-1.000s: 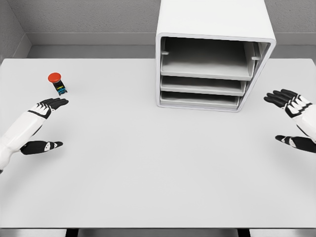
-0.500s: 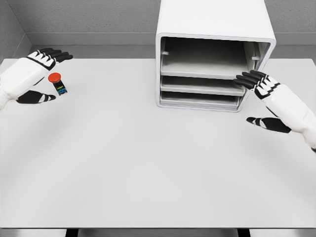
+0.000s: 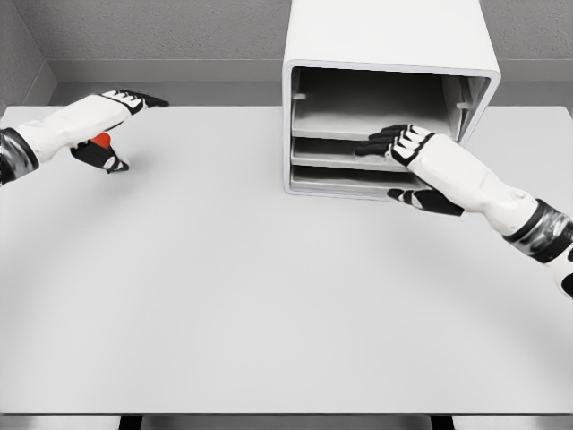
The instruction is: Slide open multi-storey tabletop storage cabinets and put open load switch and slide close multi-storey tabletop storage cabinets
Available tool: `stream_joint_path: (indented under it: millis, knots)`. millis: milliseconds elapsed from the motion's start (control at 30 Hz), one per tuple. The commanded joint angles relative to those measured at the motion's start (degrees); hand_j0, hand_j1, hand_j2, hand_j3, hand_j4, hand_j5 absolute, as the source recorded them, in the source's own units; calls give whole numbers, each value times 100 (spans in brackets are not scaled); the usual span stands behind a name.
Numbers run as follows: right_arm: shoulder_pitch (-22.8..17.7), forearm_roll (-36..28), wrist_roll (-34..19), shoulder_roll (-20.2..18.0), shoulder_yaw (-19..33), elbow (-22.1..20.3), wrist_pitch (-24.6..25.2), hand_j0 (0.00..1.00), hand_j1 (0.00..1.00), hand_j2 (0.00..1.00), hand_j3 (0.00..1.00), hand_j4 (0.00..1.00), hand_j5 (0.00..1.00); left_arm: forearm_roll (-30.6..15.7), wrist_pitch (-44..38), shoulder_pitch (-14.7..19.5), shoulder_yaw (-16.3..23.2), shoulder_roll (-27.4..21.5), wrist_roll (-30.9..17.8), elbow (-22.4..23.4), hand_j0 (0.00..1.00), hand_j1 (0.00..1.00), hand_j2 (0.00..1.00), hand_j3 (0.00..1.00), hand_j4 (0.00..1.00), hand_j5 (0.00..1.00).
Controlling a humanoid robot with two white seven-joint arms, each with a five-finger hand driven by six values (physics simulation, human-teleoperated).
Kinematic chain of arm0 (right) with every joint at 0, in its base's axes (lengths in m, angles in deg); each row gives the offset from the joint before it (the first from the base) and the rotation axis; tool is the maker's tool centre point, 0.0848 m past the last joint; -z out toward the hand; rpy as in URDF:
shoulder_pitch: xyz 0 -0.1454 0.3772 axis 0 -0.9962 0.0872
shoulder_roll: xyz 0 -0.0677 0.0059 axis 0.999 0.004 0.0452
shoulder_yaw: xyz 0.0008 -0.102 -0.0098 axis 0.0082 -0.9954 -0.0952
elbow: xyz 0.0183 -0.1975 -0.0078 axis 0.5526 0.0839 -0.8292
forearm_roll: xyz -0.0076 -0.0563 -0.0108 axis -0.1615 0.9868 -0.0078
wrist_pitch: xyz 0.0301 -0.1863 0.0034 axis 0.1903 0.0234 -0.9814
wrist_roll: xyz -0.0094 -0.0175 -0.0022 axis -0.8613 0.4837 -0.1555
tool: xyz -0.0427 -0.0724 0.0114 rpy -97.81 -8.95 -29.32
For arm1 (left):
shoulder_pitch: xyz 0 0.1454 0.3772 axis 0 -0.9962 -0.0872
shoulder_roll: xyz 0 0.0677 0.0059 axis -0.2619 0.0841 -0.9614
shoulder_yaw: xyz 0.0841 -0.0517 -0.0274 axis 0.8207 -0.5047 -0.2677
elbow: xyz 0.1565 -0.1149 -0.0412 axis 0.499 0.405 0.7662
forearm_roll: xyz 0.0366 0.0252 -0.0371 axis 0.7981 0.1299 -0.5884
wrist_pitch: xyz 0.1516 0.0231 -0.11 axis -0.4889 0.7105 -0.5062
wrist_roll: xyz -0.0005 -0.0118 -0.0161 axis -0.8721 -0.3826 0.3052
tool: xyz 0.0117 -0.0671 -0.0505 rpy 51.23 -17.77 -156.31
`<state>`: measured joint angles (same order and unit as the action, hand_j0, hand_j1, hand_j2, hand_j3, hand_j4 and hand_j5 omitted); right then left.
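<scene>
The white storage cabinet (image 3: pixel 391 40) stands at the back of the table, its front showing three stacked trays. My right hand (image 3: pixel 403 157) reaches in from the right, fingers spread over the front edge of the middle tray (image 3: pixel 345 154), thumb below near the bottom tray; it grasps nothing that I can see. The load switch (image 3: pixel 102 141), red-capped with a dark body, lies at the far left. My left hand (image 3: pixel 115 125) hovers over it, fingers extended past it and thumb beside it, hiding most of the switch.
The grey table (image 3: pixel 269 296) stretches wide in front of the cabinet. A grey wall (image 3: pixel 179 36) runs behind the table's back edge.
My right hand has moved left along the cabinet front to the middle tray's edge. My left hand has moved right over the switch, now covering most of it.
</scene>
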<state>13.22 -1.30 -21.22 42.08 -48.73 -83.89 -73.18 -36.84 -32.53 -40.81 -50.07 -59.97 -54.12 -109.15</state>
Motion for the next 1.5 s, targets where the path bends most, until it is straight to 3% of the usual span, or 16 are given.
stream_joint_path:
  millis: [0,167,267,433,567,1033,1167,1267,1467]
  knots:
    - [26,-36,-24,141,-143,282,3,81,81,81,81,81,81,-43,-17,26,155,-26,1,200,100,100,100,100,100,100]
    - [387,-36,-33,361,-371,687,3,81,81,81,81,81,81,27,-17,220,550,-369,1,604,100,100,100,100,100,100]
    - [668,-36,-33,580,-556,1065,3,81,81,81,81,81,81,273,-17,343,550,-369,1,631,100,100,100,100,100,100]
    - [844,-36,-33,730,-617,1276,3,82,82,82,82,82,82,370,-17,378,559,-412,1,631,100,100,100,100,100,100]
    - [1020,-28,-33,871,-635,1618,3,82,82,82,82,82,82,809,-17,563,577,-474,1,833,100,100,100,100,100,100]
    - [1239,25,-41,1055,-758,2023,3,82,82,82,82,82,82,1354,-17,703,665,-237,1,982,100,100,100,100,100,100]
    - [1239,148,-261,1064,-732,2040,3,82,82,82,82,82,82,1372,-17,835,673,-228,1,1228,100,100,100,100,100,100]
    - [1239,157,-279,1055,-732,2032,3,83,83,83,83,83,83,1644,-17,1046,665,-140,1,1562,100,100,100,100,100,100]
    - [1143,166,-288,1011,-732,1953,3,85,85,85,85,85,85,1653,-17,1055,673,-70,1,1650,100,100,100,100,100,100]
